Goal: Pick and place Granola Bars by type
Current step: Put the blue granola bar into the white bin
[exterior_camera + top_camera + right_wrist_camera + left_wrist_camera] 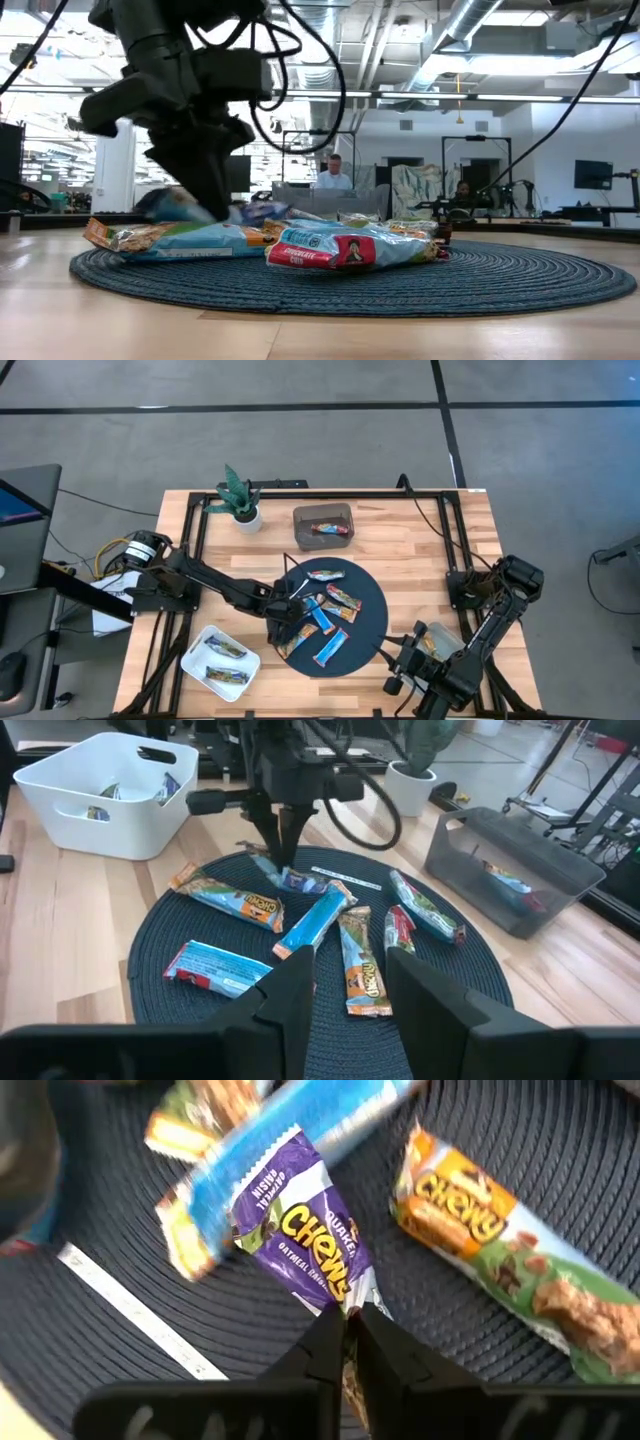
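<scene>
Left wrist view shows the wrapper print closest: the left gripper (350, 1325) has its fingers pinched shut on the end of a purple bar (300, 1230), which lies on the dark round mat (520, 1140) just ahead of the fingertips, partly under a blue bar (290, 1140). The right wrist view instead takes in the whole mat, the white bin (110, 790) and the grey bin (520, 865), with the right gripper (350, 985) half open, empty, beside the mat.

High view: looking straight down, far above the whole table (440, 540).
Low view: sitting at tabletop height, facing level across the round mat (480, 285) into the room.
Left wrist view: pressing very near the mat.
Right wrist view: looking across from farther back.
Shared: all four are showing the mat.
</scene>
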You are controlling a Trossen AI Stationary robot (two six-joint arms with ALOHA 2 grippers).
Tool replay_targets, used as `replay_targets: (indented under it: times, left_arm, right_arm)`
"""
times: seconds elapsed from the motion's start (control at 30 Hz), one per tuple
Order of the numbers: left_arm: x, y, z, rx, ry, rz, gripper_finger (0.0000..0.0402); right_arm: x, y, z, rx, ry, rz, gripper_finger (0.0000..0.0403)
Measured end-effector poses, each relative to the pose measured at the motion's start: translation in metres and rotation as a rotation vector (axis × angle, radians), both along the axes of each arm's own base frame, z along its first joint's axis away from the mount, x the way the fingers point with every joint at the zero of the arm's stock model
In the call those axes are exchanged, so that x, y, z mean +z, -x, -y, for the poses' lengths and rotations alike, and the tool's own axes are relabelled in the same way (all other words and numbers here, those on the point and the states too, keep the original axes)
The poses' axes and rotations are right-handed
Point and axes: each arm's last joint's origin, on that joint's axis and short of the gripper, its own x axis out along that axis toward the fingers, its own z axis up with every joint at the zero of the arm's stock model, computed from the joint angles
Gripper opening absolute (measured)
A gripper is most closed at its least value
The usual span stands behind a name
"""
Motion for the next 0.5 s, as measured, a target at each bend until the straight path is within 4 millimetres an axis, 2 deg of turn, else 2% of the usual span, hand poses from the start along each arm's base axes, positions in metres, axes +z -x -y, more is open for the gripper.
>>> replay_targets:
  times: [0.27, 0.5]
  left_arm:
    - [0.037, -0.007, 0.011, -0.010, -0.125, -0.047, 0.0004]
    - [0.071, 0.012, 0.036, 0.048, -0.249, -0.177, 0.0003]
  right_arm:
    - [0.000, 0.000, 0.000, 0.000, -0.001, 0.000, 0.0122]
    - [0.000, 0.000, 0.000, 0.009, 0.015, -0.011, 0.0122]
